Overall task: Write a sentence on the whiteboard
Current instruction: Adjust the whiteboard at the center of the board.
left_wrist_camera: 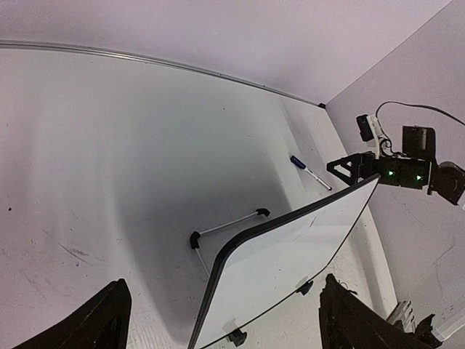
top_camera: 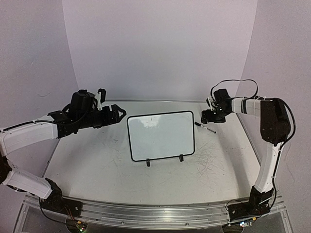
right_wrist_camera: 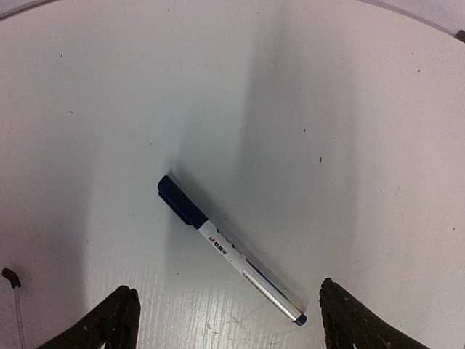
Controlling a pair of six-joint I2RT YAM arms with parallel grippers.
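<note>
Whiteboard (top_camera: pixel 161 136) standing at the centre of the surface (top_camera: pixel 97 170), resting on two black feet (top_camera: pixel 148 163) and propped from behind by a wire stand (left_wrist_camera: pixel 227 226); only a pale glare shows near its upper left corner. Left tool (top_camera: pixel 118 114), fingers spread wide and empty, hovers near the board's upper left corner, apart from it. Right tool (right_wrist_camera: pixel 229 323), likewise spread and empty, hangs above a blue-capped marker (right_wrist_camera: pixel 229 247) lying flat on the surface just right of the board.
</note>
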